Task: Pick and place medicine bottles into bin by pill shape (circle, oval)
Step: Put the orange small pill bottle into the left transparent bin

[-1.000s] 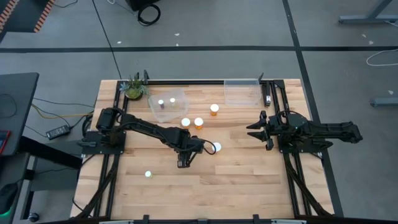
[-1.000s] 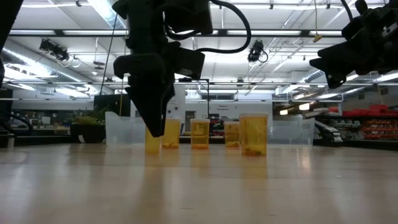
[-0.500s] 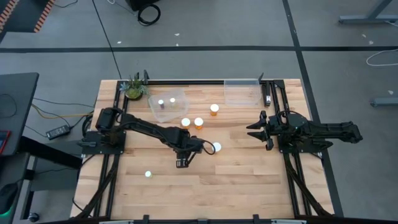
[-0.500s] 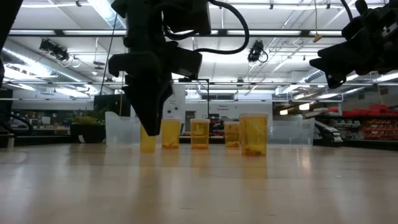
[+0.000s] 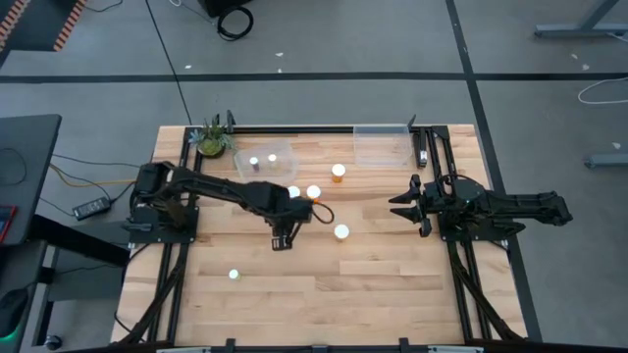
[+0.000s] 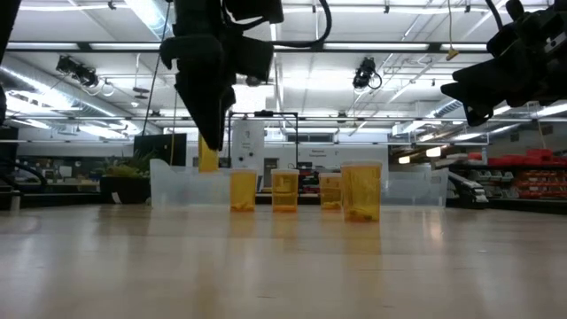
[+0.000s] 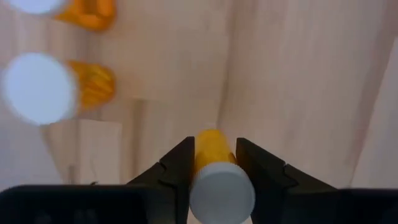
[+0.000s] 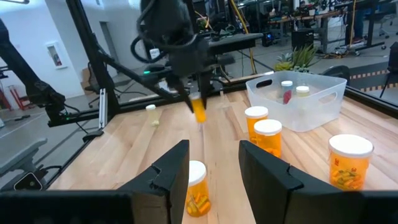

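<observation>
Vs 0.5 s ago we see the left gripper (image 6: 209, 133) has risen off the table (image 5: 392, 284) and pulled back toward the left bin (image 5: 263, 165), clamped on an orange bottle (image 7: 214, 168) w/ white cap, now held in the air. Other orange bottles (image 6: 362, 190) stand nearby, one small bottle (image 5: 234, 275) alone near the front. Right gripper (image 5: 397, 206) waits at right, fingers apart.

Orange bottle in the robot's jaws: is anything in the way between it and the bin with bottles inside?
Two capped bottles stand near the path, between the left gripper and that bin. The held bottle hangs off the table, so it may pass over them.
</observation>
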`<state>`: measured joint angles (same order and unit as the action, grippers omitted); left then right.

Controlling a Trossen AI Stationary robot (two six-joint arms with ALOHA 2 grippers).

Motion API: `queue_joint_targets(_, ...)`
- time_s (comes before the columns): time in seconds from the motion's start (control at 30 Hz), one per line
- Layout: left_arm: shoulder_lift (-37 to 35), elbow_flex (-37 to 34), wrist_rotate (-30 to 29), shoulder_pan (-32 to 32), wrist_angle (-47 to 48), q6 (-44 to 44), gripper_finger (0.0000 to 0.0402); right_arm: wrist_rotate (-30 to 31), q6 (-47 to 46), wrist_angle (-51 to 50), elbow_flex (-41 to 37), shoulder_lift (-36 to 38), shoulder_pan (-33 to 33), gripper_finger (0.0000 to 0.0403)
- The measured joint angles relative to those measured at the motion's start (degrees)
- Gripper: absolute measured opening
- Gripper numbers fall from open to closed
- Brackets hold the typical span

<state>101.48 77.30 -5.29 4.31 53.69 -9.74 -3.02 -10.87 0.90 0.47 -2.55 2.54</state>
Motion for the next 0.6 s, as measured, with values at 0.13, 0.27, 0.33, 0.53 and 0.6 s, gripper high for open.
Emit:
queue_joint_targets(0.13, -1.31, 0.01, -0.04, -2.62, 0.76, 1.96, 0.0134, -0.01, 0.00, -0.03, 0.00, -0.04, -0.01, 0.0147)
queue_joint_targets(0.27, -2.07, -0.02, -0.10, -5.87, 1.81, 4.66, 0.0120, 0.01, 0.00, -0.05, 0.00, -0.04, -0.01, 0.0147)
queue_joint_targets(0.33, -2.45, -0.02, -0.60, -7.58, 2.10, 6.26, 0.0113, 0.01, 0.00, -0.05, 0.00, -0.04, 0.01, 0.0147)
queue_joint_targets(0.53, -2.76, -0.02, -2.63, -13.45, 1.89, 10.95, 0.0125, -0.01, -0.02, -0.07, 0.00, -0.04, -0.01, 0.0147)
queue_joint_targets(0.6, -2.74, -0.02, -2.65, -15.59, 1.65, 12.15, 0.0131, 0.00, -0.01, -0.03, 0.00, -0.04, -0.01, 0.0147)
